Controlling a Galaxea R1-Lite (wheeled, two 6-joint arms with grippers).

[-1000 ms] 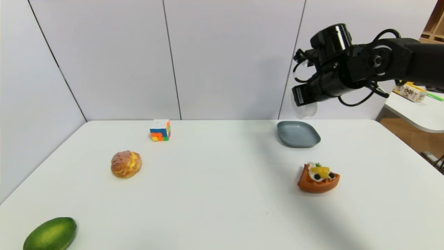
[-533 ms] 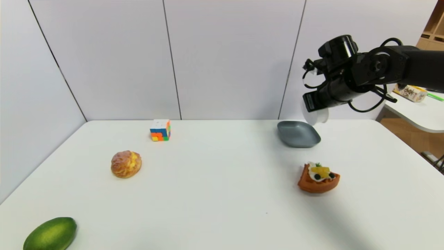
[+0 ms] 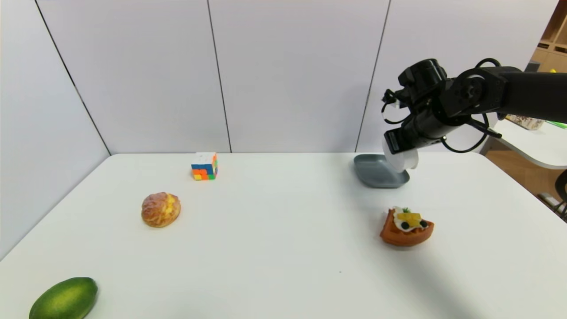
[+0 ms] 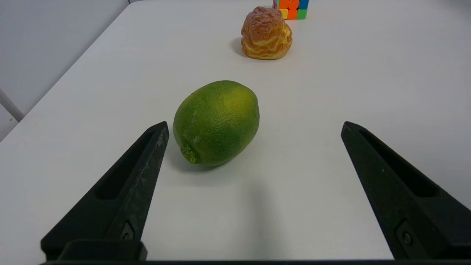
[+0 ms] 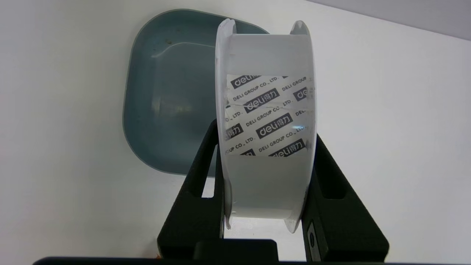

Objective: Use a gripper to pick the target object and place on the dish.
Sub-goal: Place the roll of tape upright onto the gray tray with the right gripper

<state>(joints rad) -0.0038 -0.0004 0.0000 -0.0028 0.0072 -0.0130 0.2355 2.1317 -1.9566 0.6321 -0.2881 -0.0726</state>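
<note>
Dish [image 3: 378, 172] sits by the table's [image 3: 274, 248] far edge, on the right; we see open room left of it, the waffle [image 3: 405, 228] near. Our right gripper [image 5: 266, 147] pinches the tape roll [image 5: 268, 121] by its flat sides, between its fingers, above the dish's right part. The roll stands on edge, faces left and right, long axis running near to far. Our left gripper [image 4: 255, 123] idles spread at near left, by the green fruit [image 4: 217, 123].
</note>
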